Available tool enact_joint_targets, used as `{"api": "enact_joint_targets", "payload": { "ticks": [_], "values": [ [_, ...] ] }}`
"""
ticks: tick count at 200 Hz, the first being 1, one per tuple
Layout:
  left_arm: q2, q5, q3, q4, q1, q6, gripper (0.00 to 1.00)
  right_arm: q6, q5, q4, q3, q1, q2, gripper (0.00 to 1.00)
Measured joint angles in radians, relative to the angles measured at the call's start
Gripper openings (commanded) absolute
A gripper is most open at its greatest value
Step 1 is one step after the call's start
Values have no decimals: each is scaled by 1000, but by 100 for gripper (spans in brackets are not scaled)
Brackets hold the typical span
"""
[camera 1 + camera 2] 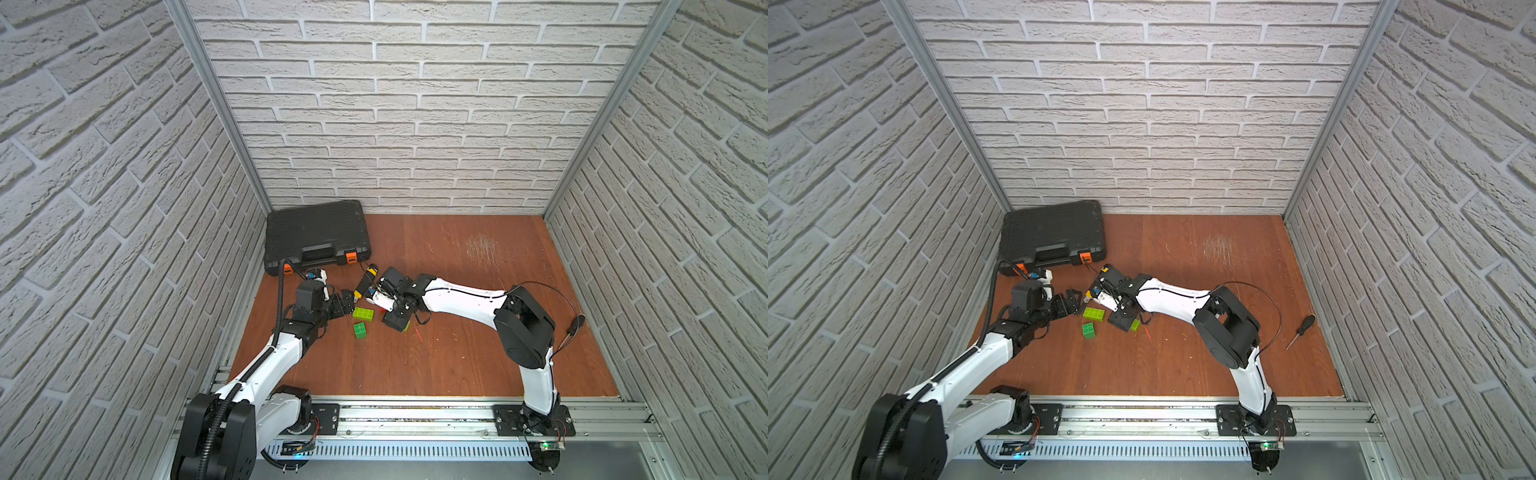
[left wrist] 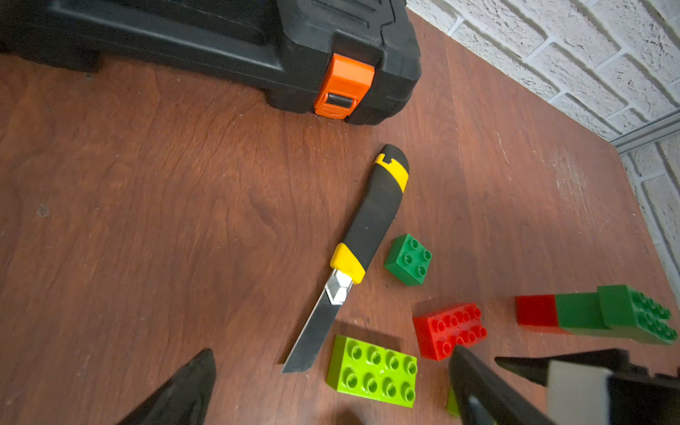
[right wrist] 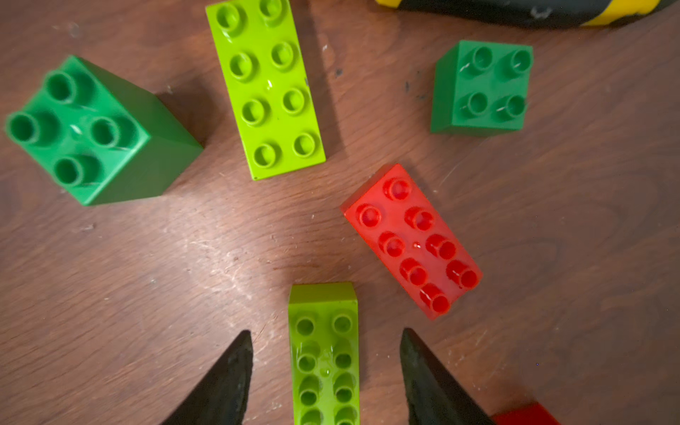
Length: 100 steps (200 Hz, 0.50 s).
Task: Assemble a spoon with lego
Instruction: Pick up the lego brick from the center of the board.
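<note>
My right gripper is open and straddles a lime oblong lego brick lying on the floor, with a gap on each side of the brick. In front of it lie a red oblong brick, a second lime oblong brick and two dark green square bricks. My left gripper is wide open and holds nothing, just short of that second lime brick. A joined run of red and dark green bricks lies beside my right gripper. In both top views the grippers nearly meet.
A yellow-black utility knife with its blade out lies right beside the bricks. A black toolbox with orange latches stands in the back left corner. A screwdriver lies near the right wall. A thin red strip lies by the bricks.
</note>
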Motion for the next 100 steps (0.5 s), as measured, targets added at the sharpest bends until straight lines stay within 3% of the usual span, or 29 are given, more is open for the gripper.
{"api": "enact_joint_targets", "payload": {
  "ticks": [100],
  "values": [
    [4,7,0,0,0,-13,98,-8,33,-2,-1,0,15,51]
  ]
}}
